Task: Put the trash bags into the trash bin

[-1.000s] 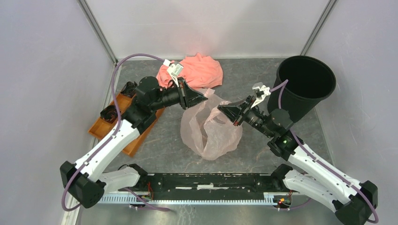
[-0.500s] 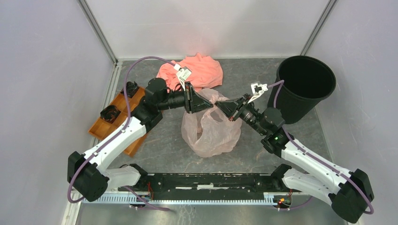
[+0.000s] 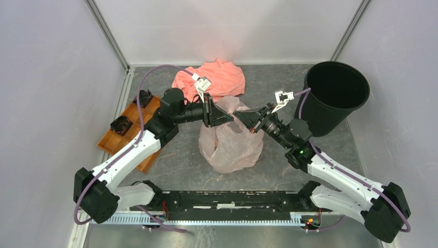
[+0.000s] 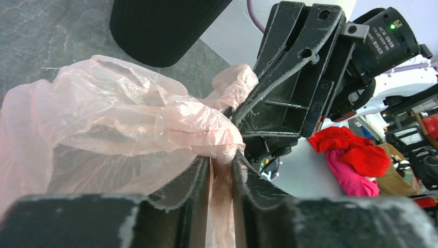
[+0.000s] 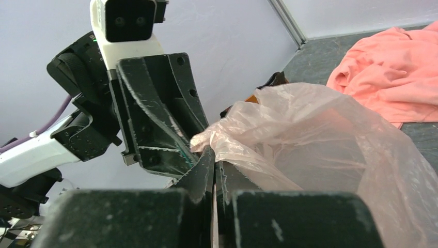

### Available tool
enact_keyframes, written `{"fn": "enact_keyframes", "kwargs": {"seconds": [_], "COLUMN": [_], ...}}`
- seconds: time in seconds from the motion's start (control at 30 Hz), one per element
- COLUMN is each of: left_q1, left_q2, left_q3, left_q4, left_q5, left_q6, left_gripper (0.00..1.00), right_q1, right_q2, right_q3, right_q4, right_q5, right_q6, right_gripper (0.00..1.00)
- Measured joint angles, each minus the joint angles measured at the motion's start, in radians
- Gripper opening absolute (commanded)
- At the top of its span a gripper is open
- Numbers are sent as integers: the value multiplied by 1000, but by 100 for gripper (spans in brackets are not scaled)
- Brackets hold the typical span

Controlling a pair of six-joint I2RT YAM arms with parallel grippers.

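Observation:
The pale pink translucent trash bag [image 3: 230, 144] hangs at the table's middle, held up by both grippers at its top edge. My left gripper [image 3: 227, 116] is still closing on the bag's rim; film runs between its jaws [image 4: 221, 170]. My right gripper [image 3: 240, 117] is shut on the rim right beside it, tip to tip with the left; a thin fold sits between its jaws [image 5: 215, 168]. The bag [image 4: 103, 124] [image 5: 320, 139] balloons below. The black trash bin [image 3: 337, 93] stands upright at the back right, apart from the bag; its ribbed wall [image 4: 155, 26] shows in the left wrist view.
A salmon-orange cloth [image 3: 217, 77] [image 5: 397, 72] lies bunched at the back, just behind the grippers. An orange compartment tray [image 3: 121, 139] with black parts sits at the left under the left arm. Enclosure walls stand close on both sides.
Both grippers have drawn together over the bag's top edge until their tips meet. The bag hangs about as wide and as high as before. The bin and cloth have not moved.

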Motion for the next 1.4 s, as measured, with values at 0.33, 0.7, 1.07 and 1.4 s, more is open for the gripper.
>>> {"fn": "enact_keyframes", "kwargs": {"seconds": [0.33, 0.7, 1.07, 1.4], "left_q1": [-4, -2, 8, 8], "left_q2": [-19, -69, -106, -107], "left_q3": [0, 6, 18, 21], "left_q4": [-84, -243, -283, -287], "left_q5": [-134, -409, -422, -422], "left_q6": [42, 97, 97, 97], "left_gripper": [2, 2, 2, 2], "right_q1": [7, 8, -77, -242], "right_q2": [-53, -191, 234, 363], "right_q3": [128, 333, 755, 748], "right_q4": [-379, -1031, -1294, -1362], "right_q5": [94, 591, 1134, 1098], "right_q6": [-262, -730, -902, -903], "right_gripper": [61, 79, 86, 66]}}
